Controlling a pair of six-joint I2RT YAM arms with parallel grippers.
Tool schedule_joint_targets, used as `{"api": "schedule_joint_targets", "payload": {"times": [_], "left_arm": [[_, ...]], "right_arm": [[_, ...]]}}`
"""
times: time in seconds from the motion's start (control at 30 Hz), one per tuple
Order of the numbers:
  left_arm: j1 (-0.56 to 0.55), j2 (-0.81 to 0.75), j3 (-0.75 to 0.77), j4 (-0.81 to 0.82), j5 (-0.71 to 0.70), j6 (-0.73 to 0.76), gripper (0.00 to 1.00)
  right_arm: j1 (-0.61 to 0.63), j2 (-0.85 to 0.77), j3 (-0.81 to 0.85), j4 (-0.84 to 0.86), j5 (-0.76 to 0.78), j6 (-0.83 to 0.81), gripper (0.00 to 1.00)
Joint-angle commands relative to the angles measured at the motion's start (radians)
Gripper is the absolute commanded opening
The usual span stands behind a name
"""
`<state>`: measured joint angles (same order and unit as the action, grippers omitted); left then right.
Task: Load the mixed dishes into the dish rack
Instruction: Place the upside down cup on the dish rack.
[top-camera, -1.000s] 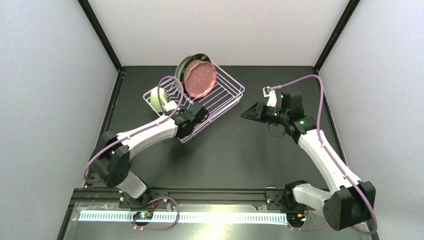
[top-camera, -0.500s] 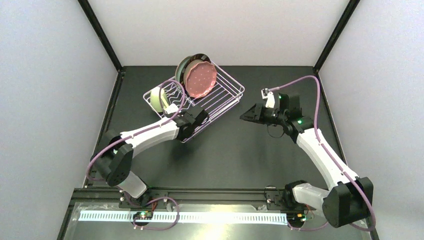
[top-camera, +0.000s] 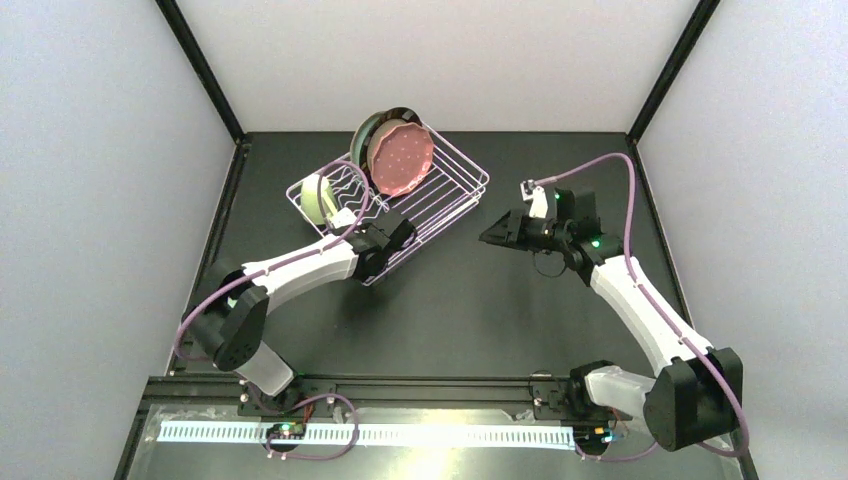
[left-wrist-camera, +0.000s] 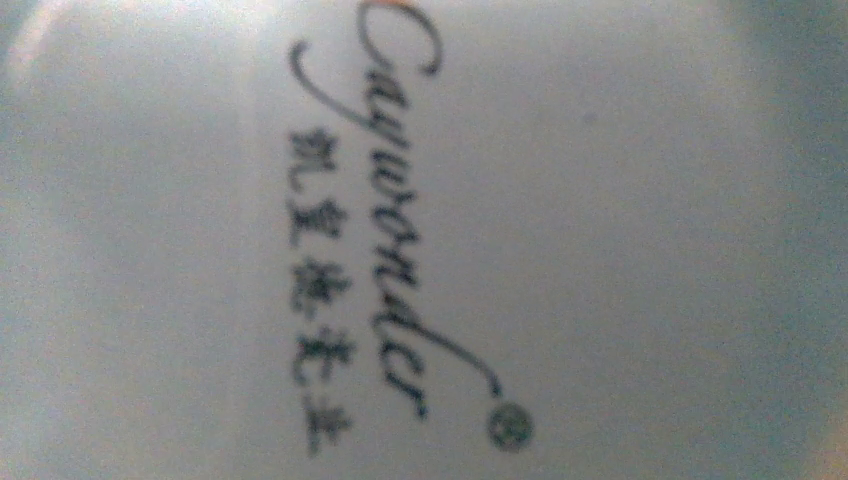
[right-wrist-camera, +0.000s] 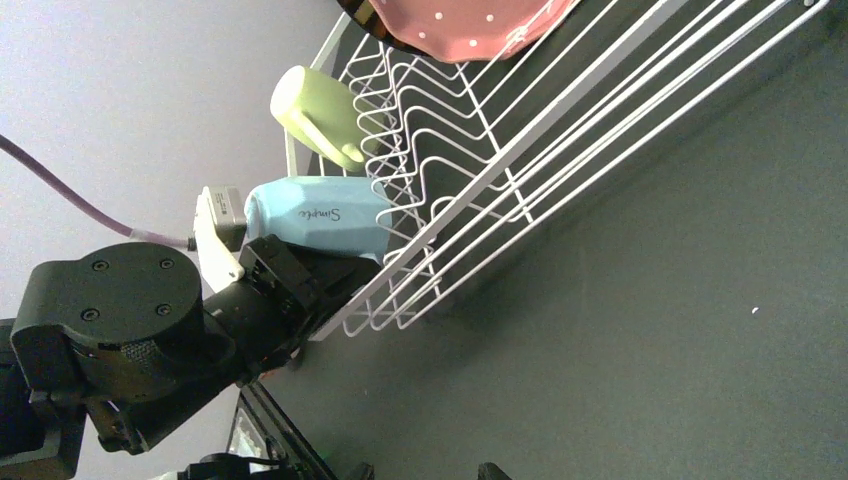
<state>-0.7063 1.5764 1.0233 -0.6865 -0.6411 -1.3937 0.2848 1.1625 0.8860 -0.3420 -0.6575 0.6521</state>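
The white wire dish rack (top-camera: 450, 195) holds an upright pink speckled plate (top-camera: 400, 162) with a mint-green dark-rimmed plate (top-camera: 366, 133) behind it. A pale green mug (top-camera: 317, 195) lies at the rack's left end. My left gripper (top-camera: 388, 238) is at the rack's near corner, shut on a light blue mug (right-wrist-camera: 320, 215) that lies sideways against the rack's wires (right-wrist-camera: 470, 150). The mug's pale printed base (left-wrist-camera: 600, 200) fills the left wrist view and hides the fingers. My right gripper (top-camera: 490, 235) hovers open to the right of the rack, with nothing between its fingertips (right-wrist-camera: 490, 470).
Black tabletop (top-camera: 470, 310) runs between the rack and the arm bases. Grey walls with black corner posts (top-camera: 665, 75) enclose the table on three sides. The left arm's purple cable (top-camera: 335, 170) loops over the rack's left part.
The right gripper has drifted slightly left and toward the near side. The left gripper has barely shifted and keeps the blue mug at the rack's corner.
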Motion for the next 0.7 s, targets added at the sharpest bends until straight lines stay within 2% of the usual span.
{"api": "schedule_joint_targets", "payload": {"times": [0.0,0.1,0.33,0.47,0.67], "left_arm": [[0.022,0.023,-0.039,0.059,0.042,-0.011,0.06],[0.026,0.030,-0.041,0.063,0.057,-0.009,0.15],[0.031,0.032,-0.041,0.064,0.063,-0.001,0.47],[0.034,0.030,-0.039,0.065,0.067,0.002,0.55],[0.040,0.029,-0.031,0.072,0.076,0.014,0.62]], "right_arm": [[-0.004,0.007,-0.021,0.025,-0.009,-0.010,0.59],[-0.004,0.009,-0.025,0.030,-0.010,-0.007,0.59],[-0.004,0.009,-0.033,0.041,-0.011,-0.001,0.59],[-0.004,0.012,-0.033,0.046,-0.013,0.001,0.59],[-0.005,0.018,-0.032,0.052,-0.013,0.004,0.59]]}}
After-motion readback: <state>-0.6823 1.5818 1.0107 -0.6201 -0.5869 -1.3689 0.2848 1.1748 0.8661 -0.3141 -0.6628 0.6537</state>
